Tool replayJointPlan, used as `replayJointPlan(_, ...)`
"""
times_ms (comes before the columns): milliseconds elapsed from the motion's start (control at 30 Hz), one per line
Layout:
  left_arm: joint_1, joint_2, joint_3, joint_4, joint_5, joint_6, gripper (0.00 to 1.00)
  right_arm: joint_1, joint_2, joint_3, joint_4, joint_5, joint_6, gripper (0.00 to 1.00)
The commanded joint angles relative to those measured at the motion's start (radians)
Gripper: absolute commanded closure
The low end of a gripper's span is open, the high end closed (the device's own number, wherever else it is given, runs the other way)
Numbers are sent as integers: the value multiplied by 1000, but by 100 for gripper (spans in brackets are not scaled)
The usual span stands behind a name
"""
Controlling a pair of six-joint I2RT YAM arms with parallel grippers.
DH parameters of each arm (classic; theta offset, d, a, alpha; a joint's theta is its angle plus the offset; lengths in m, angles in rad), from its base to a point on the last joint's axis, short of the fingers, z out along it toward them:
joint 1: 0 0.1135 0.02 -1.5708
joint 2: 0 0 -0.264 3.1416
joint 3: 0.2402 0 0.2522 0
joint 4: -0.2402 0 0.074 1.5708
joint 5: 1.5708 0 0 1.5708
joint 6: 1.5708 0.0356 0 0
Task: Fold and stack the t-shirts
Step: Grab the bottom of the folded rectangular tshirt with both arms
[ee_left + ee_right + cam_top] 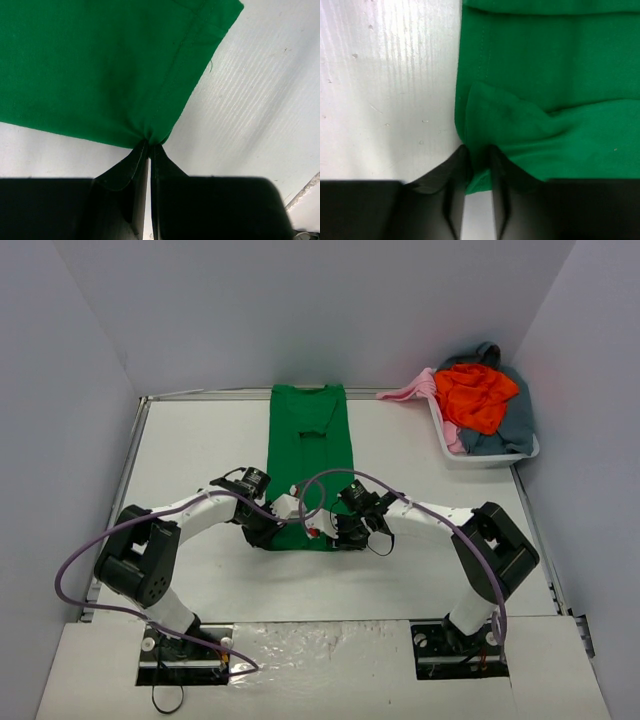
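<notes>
Fabric bunches between the left fingers (122,172), which are pressed together on the near left corner of the green t-shirt (100,65), the hem gathered into small creases where they pinch it. The shirt lies on the white desk (200,450) as a long narrow strip, sides folded in, its collar end away from the arms and its hem end toward them. At the near right corner of the green t-shirt the right fingers (497,167) stand only slightly apart, with a fold of the cloth clamped between them and a loose flap of shirt rising just beyond their tips. Well to the right of the green t-shirt, level with its collar end, a white tub (487,461) holds an orange-red shirt (478,395) on top of a grey-blue shirt (512,420). A pale pink shirt (412,389) hangs over the tub's rim on the side facing the green t-shirt.
</notes>
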Motion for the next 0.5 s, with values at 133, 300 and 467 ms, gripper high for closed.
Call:
replayJointPlan(133,1,-43,37,-56,22,21,98,1,-3,8,-71,58,34,90)
replayJointPlan(300,1,-74,42,-64,22,21,98,1,-42,28,-149,26,37,91)
replayJointPlan(467,1,-105,50,-98,25,35,98,-9,-79,36,-227,-5,25,94)
